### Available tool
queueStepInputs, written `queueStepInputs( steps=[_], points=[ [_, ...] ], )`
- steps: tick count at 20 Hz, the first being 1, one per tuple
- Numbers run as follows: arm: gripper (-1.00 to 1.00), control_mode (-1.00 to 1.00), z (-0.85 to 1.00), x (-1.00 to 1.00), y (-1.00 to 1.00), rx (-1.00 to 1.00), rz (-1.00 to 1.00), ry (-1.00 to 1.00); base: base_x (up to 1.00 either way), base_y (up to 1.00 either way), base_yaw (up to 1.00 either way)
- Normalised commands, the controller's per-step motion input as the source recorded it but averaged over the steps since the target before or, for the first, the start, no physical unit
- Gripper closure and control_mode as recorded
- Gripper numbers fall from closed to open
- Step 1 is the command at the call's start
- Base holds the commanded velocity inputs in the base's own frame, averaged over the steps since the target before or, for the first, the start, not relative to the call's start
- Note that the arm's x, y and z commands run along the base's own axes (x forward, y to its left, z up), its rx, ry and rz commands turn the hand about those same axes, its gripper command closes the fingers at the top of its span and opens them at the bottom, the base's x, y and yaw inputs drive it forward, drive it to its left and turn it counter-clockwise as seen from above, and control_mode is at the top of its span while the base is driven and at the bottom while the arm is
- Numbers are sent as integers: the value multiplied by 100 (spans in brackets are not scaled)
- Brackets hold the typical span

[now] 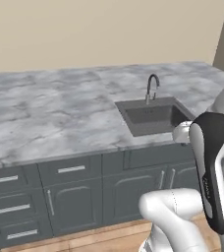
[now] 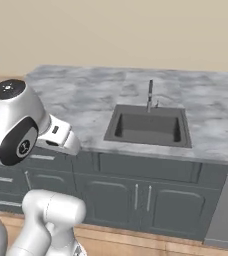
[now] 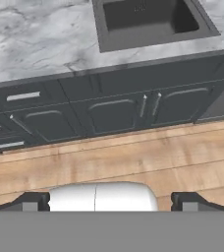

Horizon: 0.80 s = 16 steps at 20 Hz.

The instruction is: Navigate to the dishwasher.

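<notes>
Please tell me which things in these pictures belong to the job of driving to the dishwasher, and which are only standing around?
For the job:
- dishwasher, light-grey front panel right of the sink cabinet

Only standing around:
- sink with faucet
- marble counter
- dark cabinet doors
- drawers
- wooden floor

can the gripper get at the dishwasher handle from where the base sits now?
Probably not yet. The dishwasher sits at the far right edge of the right base view, right of the sink cabinets, while the gripper hangs open over the wooden floor facing those cabinets. Nothing blocks the way.
</notes>
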Motion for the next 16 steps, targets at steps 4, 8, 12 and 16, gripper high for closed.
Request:
queueStepInputs(
  steps=[4,8,12,16],
  points=[
    [-100,100,0,0,0,0,0,0,4,-100,-12],
    [-100,100,0,0,0,0,0,0,14,-100,-11],
    [-100,100,0,0,0,0,0,0,29,-100,-6],
    [-100,100,0,0,0,0,0,0,39,-100,-1]
  ],
)
